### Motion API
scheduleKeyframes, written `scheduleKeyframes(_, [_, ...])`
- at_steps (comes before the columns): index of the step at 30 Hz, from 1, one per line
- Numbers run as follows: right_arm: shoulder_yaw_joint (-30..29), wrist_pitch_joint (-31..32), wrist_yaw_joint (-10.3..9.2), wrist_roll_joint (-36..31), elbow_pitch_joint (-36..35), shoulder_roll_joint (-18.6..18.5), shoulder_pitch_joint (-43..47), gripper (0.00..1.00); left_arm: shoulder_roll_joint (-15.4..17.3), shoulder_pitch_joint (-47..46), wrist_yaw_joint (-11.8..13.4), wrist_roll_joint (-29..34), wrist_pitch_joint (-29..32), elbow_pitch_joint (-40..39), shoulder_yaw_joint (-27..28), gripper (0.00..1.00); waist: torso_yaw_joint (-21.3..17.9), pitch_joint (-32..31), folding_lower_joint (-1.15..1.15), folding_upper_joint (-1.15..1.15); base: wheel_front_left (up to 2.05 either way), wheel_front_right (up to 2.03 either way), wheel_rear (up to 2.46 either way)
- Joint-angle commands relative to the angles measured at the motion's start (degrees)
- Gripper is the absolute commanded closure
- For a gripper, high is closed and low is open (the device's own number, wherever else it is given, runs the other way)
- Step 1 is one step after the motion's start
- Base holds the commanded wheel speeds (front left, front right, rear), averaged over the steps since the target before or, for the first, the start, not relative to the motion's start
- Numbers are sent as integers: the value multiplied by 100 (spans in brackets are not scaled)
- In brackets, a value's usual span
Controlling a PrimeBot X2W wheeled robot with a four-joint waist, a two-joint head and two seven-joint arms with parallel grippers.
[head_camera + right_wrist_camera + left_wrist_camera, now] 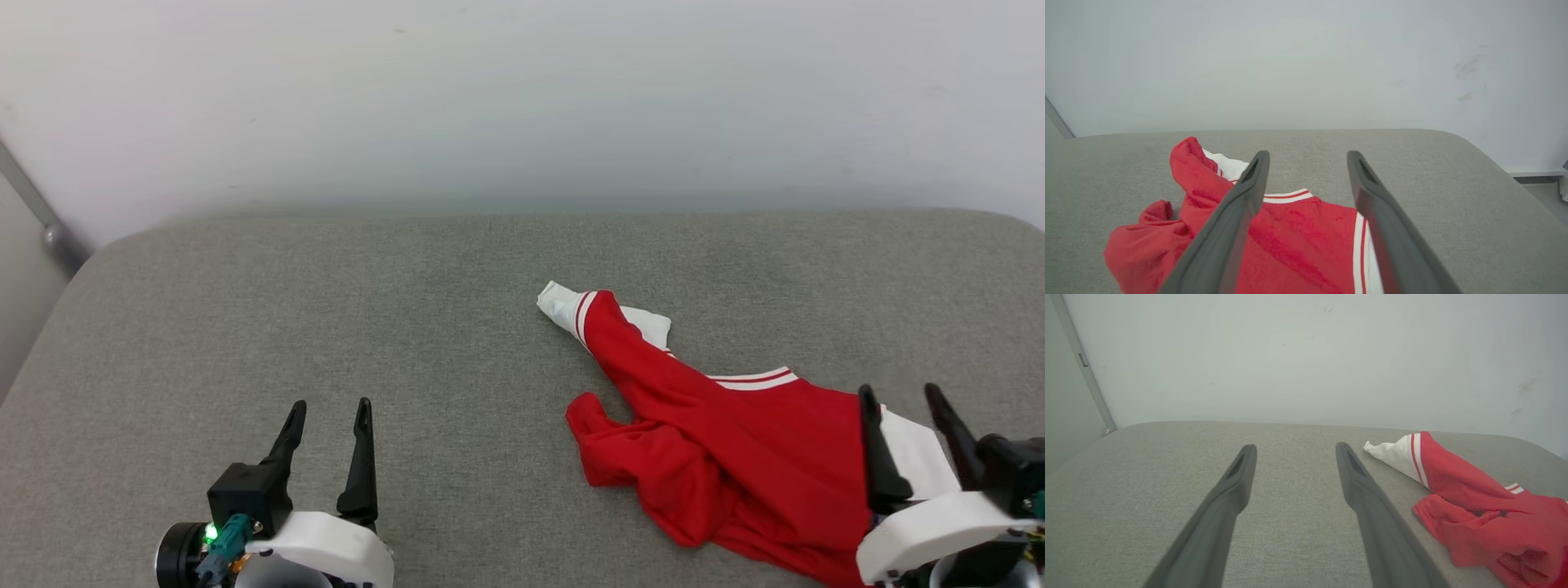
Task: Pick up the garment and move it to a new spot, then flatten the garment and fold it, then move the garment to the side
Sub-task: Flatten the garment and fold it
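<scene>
The garment (718, 441), a red shirt with white sleeves and striped trim, lies crumpled on the grey cushioned surface at the right; one white sleeve points toward the back. The same garment (1474, 502) shows at the right of the left wrist view and the garment (1298, 237) lies beneath the fingers in the right wrist view. My right gripper (902, 400) hovers over its right part, open, with nothing between the fingers. At the lower left my left gripper (331, 408) stands open over bare cushion, well apart from the shirt.
The grey cushioned surface (326, 310) stretches wide, with rounded corners at the back. A pale wall (522, 98) rises behind it. A grey metal bar (37, 208) runs down at the far left. Floor and a baseboard (1535, 173) lie past the right edge.
</scene>
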Motion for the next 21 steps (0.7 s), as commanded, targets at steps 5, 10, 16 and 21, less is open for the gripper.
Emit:
scheduleKeyframes(5, [385, 54, -3, 89, -323, 23, 272, 0, 64, 49, 43, -14, 125, 39, -30, 0, -57, -21, 0, 0, 0, 0, 0])
scheduleKeyframes(10, [631, 118, -2, 186, -592, 29, 385, 0, 120, -208, -59, 83, 352, 125, -201, 0, -183, 10, 0, 0, 0, 0, 0])
scheduleKeyframes(16, [781, 203, -2, 208, -815, 32, 298, 0, 26, -995, -497, 121, 999, 372, -692, 0, -405, 266, 0, 0, 0, 0, 0])
scheduleKeyframes(21, [910, 152, -2, 189, -929, 33, 82, 0, -87, -1853, -998, 28, 1892, 735, -1105, 0, -668, 683, 0, 0, 0, 0, 0])
